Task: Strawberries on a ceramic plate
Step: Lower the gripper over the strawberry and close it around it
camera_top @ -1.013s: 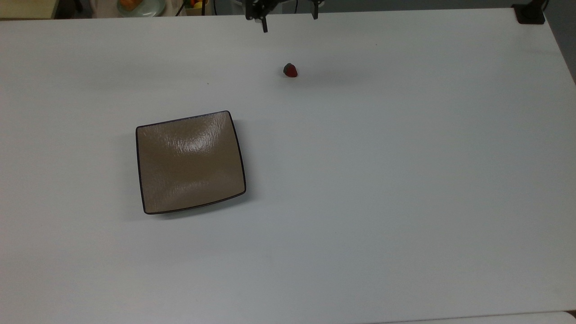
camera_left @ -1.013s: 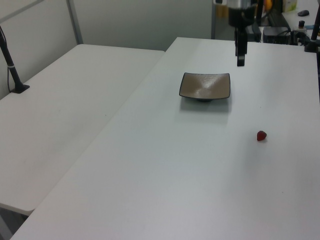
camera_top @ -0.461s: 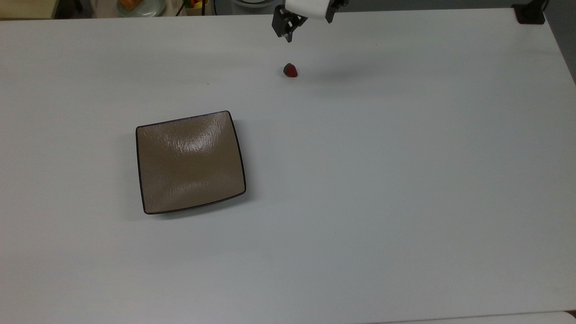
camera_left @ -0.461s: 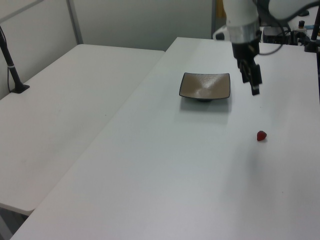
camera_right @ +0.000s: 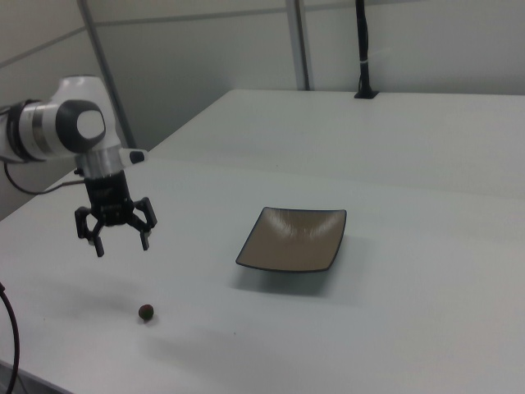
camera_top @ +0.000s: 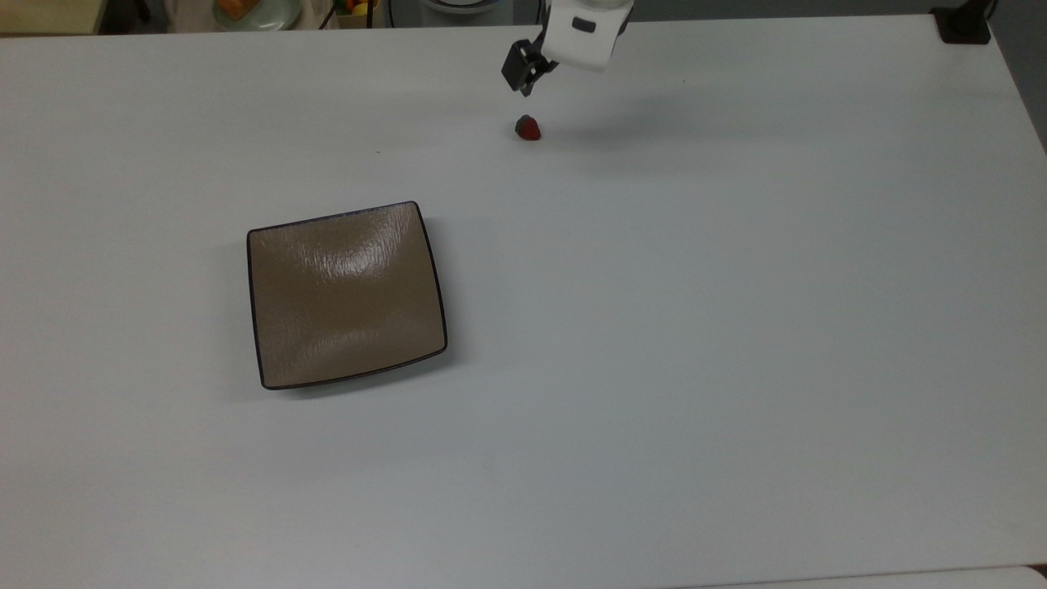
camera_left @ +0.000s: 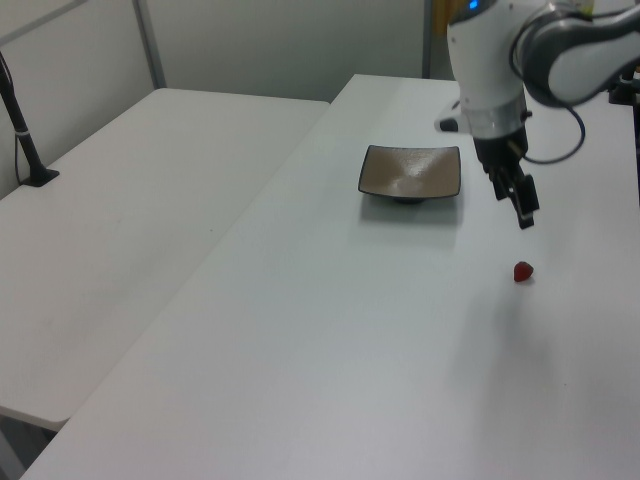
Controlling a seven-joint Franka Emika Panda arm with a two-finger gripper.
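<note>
Above the tiny red strawberry with its dark green cap (camera_top: 527, 128), the black two-finger gripper (camera_right: 121, 244) hangs with fingers spread, grasping nothing. Well apart from the strawberry sits the square glossy tan-brown ceramic plate (camera_top: 347, 294), bare, on the white table (camera_top: 736, 327).

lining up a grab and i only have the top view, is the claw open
Observer: Yes. In the right view the claw is spread wide open.
Operator: ok and is it down at the strawberry yet
Observer: No. In the left view it hangs above the table, with a clear gap down to the strawberry, and touches nothing.
</note>
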